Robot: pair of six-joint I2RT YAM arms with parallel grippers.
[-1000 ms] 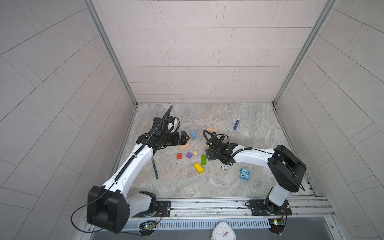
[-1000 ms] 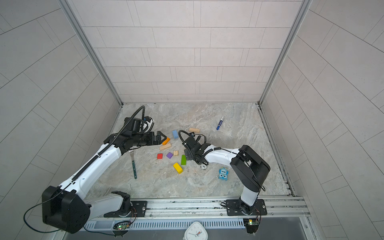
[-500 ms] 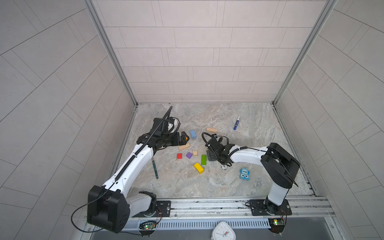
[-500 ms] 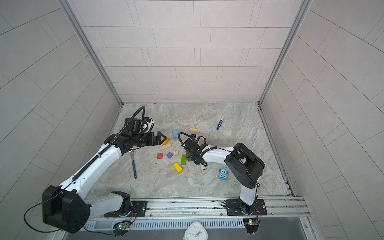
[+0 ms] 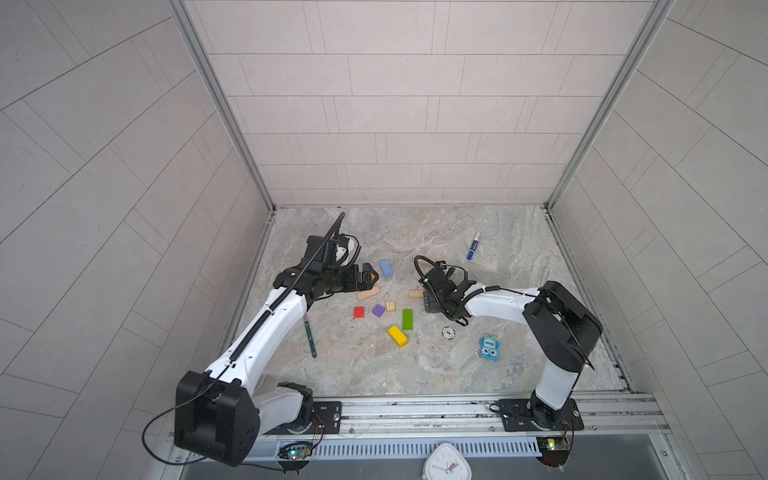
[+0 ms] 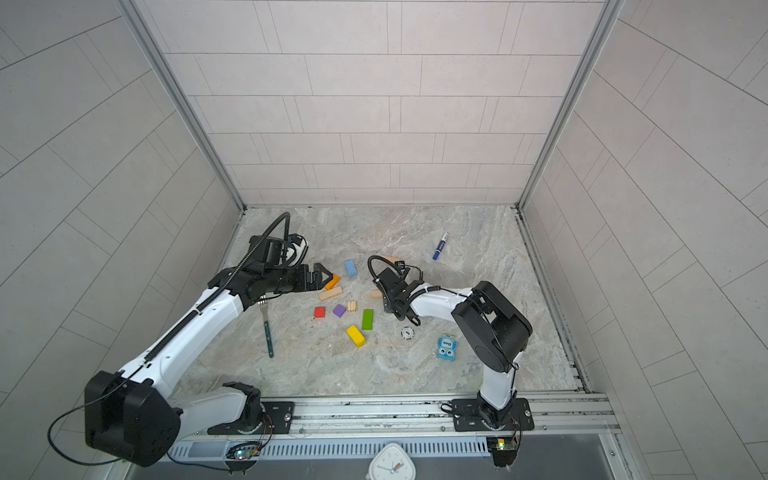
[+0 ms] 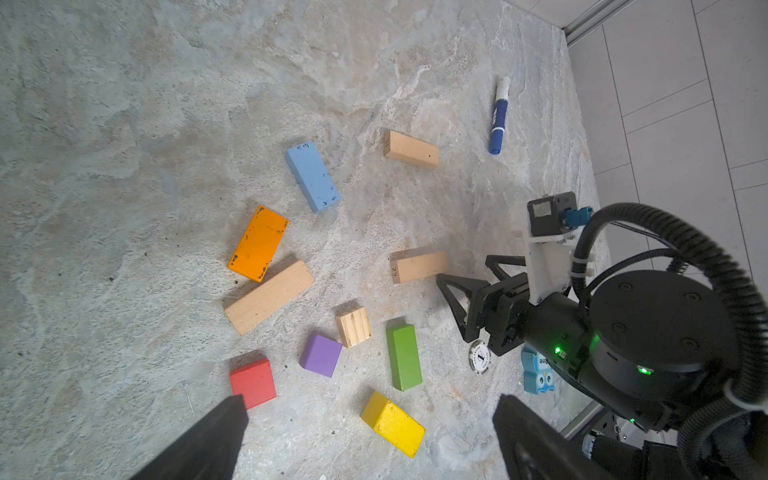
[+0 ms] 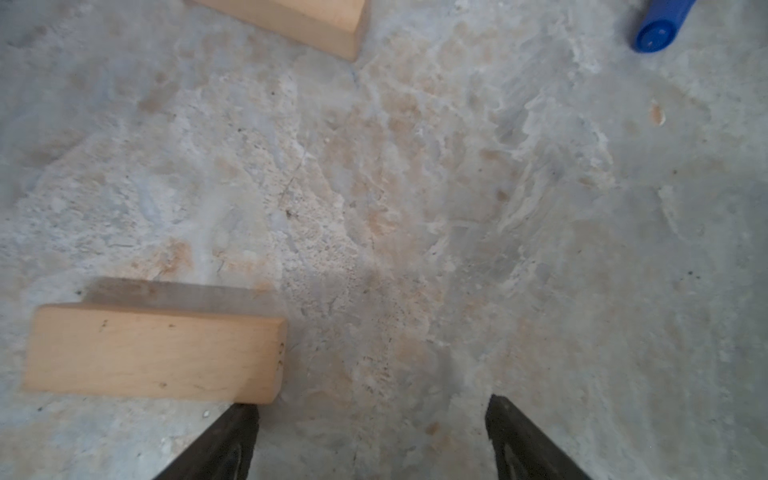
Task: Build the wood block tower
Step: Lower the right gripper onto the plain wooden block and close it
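Floor [image 7: 166,104]: right pincer [image 7: 464,270] nearer tan block [image 7: 419,266]

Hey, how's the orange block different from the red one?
The orange block is a flat oblong bar; the red block is a small cube. The orange one's paint is chipped dark along its edges; the red one's looks clean. The orange one lies right beside the long tan block; the red one stands apart. Both are painted wood, loose on the table.
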